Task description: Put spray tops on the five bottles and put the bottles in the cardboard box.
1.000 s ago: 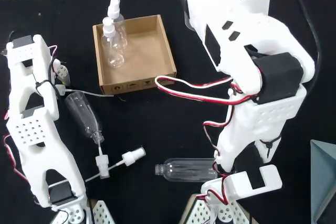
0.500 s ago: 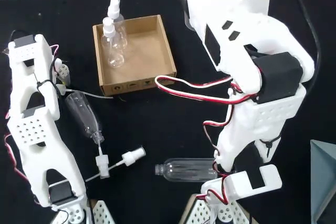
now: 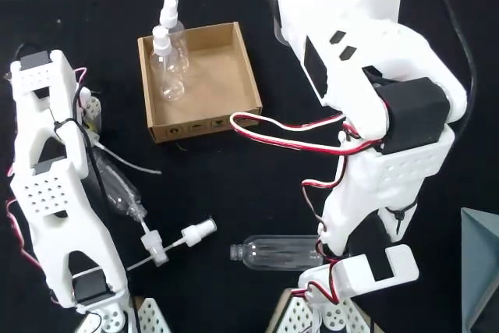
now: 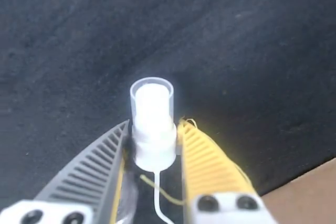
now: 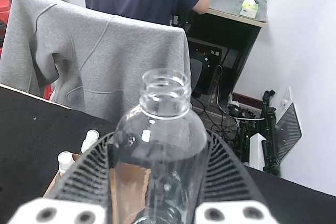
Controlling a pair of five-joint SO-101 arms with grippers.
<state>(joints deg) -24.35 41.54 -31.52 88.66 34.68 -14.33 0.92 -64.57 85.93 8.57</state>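
My left gripper (image 4: 153, 125) is shut on a white spray top (image 4: 152, 103), whose thin tube (image 3: 129, 160) trails across the black table. In the high view this gripper (image 3: 90, 111) sits left of the cardboard box (image 3: 226, 68). My right gripper (image 5: 160, 137) is shut on a clear uncapped bottle (image 5: 160, 129), neck up. Two capped bottles (image 3: 167, 68) stand at the box's far left corner. One open bottle (image 3: 118, 186) lies partly under the left arm. Another open bottle (image 3: 277, 252) lies by the right arm's base. Two loose spray tops (image 3: 153, 244) (image 3: 198, 231) lie between them.
The right arm (image 3: 374, 115) looms over the right half of the table, with red and white cables (image 3: 281, 134) hanging beside the box. A grey object (image 3: 479, 263) stands at the right edge. A grey garment (image 5: 94, 61) drapes over a chair behind the table.
The left arm shifted slightly. The held spray top's tube swung toward the near edge, and the lying bottle beside that arm slid nearer and partly under it. The right arm stayed still.
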